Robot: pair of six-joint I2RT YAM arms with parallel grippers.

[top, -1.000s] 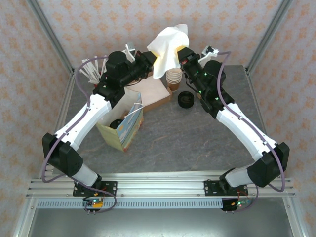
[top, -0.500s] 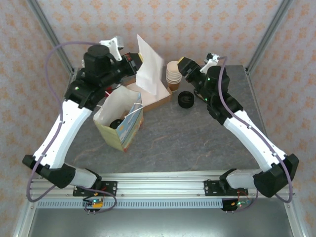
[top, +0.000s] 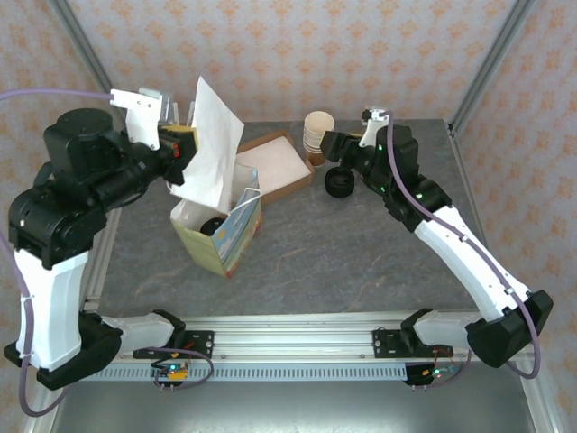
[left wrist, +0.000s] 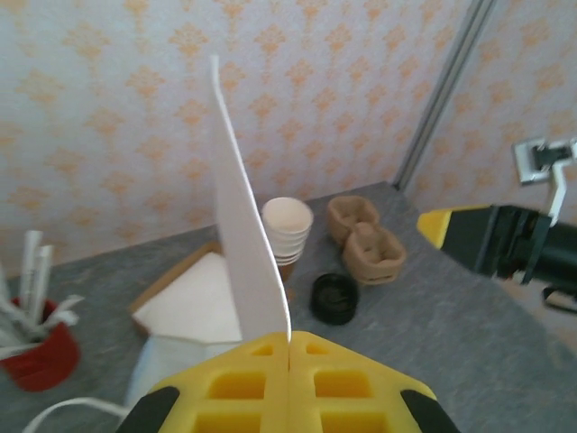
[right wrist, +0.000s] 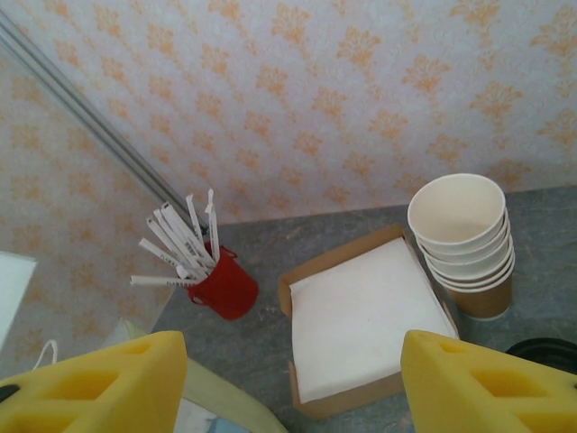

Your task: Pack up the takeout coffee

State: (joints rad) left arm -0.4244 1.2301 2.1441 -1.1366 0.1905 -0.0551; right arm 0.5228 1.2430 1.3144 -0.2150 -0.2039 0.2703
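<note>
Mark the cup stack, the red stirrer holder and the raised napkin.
cup stack (right wrist: 457,210), right wrist view, top cup's open mouth.
red stirrer holder (right wrist: 225,287), right wrist view, its red side wall.
napkin (left wrist: 242,216), left wrist view, middle of the white sheet.

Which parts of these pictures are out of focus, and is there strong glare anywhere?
Left wrist view: the left gripper's yellow fingers are soft; the white napkin they pinch looks washed out. Right wrist view: the right gripper's fingers blur at the bottom corners, the stack of cups is sharp. Top external view: even light, no strong glare.
</note>
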